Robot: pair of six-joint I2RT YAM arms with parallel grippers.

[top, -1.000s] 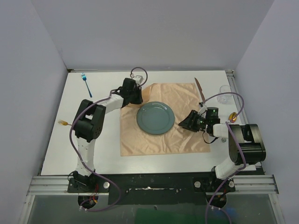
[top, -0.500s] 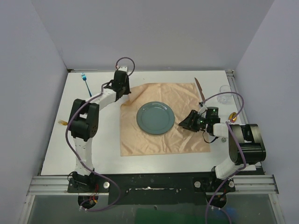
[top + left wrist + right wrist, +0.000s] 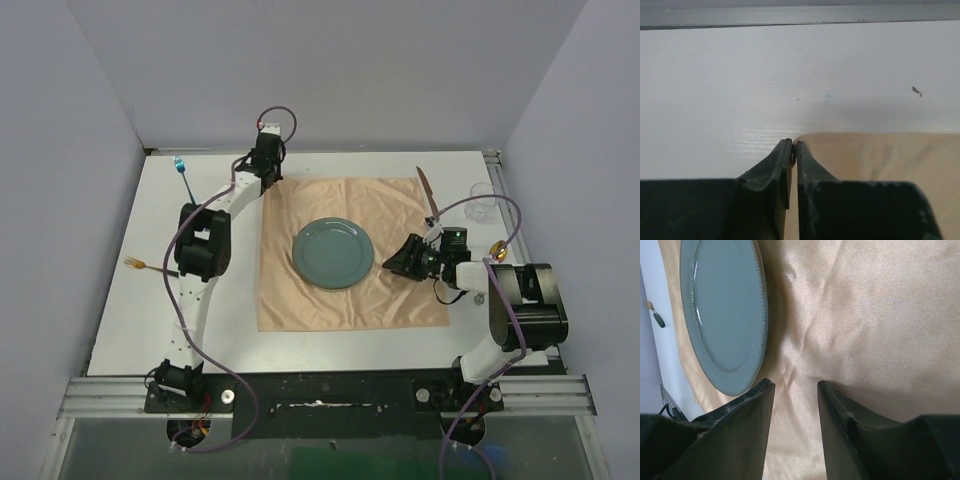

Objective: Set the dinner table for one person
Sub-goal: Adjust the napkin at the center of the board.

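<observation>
Dinner table (image 3: 120, 320): left arm (image 3: 213, 222) outstretched, fingers (image 3: 774, 161) pinching cloth (image 3: 390, 290).

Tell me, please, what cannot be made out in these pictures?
Top view: gold fork, handle hidden under left arm.
Top view: small gold item by right arm, too small to identify.
Right wrist view: grey-green round plate, cut off by the top edge.
Left wrist view: peach-orange square cloth, corner hidden behind the shut left gripper.
</observation>
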